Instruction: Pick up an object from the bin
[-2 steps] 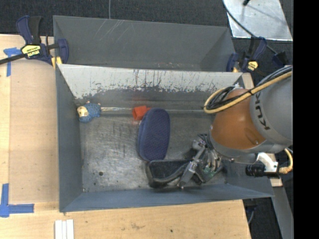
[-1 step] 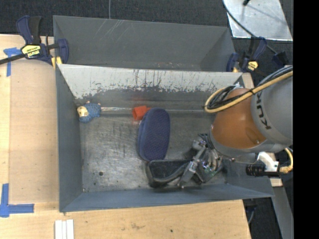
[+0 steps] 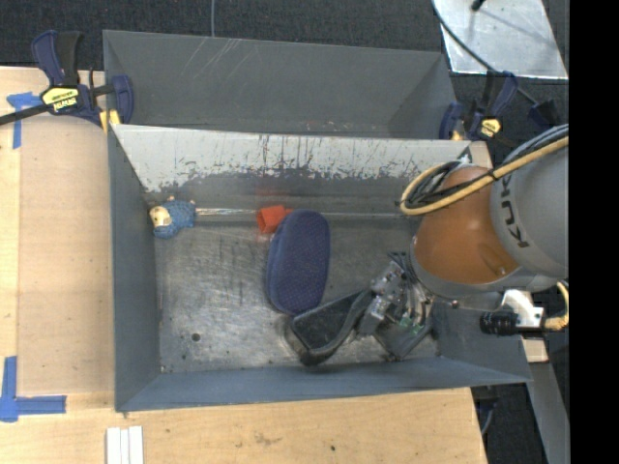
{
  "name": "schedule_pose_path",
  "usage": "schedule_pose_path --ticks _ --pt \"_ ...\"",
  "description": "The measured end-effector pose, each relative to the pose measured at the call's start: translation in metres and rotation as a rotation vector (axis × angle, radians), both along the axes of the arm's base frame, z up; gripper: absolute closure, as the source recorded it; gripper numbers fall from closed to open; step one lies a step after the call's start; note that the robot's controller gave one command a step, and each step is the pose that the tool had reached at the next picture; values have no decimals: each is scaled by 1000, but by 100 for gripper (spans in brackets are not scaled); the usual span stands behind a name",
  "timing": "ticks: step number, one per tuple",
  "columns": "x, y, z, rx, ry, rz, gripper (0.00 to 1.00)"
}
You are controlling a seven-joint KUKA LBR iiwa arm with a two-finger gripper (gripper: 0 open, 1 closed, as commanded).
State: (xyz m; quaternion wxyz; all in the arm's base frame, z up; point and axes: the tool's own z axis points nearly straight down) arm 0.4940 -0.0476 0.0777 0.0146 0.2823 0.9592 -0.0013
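Around the gripper (image 3: pixel 392 309), whose opening cannot be told, stands the grey metal bin (image 3: pixel 135 288), holding a dark blue oval padded pouch (image 3: pixel 299 261) to its left, a flat black curved piece (image 3: pixel 324 329) just beside it, a small orange block (image 3: pixel 272 218) beyond the pouch and a tiny yellow-and-blue trinket (image 3: pixel 166 217) far left.

Bin (image 3: pixel 135 288) holds blue pad (image 3: pixel 298 259), orange block (image 3: pixel 273 217), black pouch (image 3: pixel 324 327).
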Motion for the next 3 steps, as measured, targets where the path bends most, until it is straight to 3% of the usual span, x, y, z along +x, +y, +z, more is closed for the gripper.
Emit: schedule_pose_path --ticks 1,3 --pt "0 -1 14 10 29 5 100" --pt "-1 -1 82 9 25 14 100"
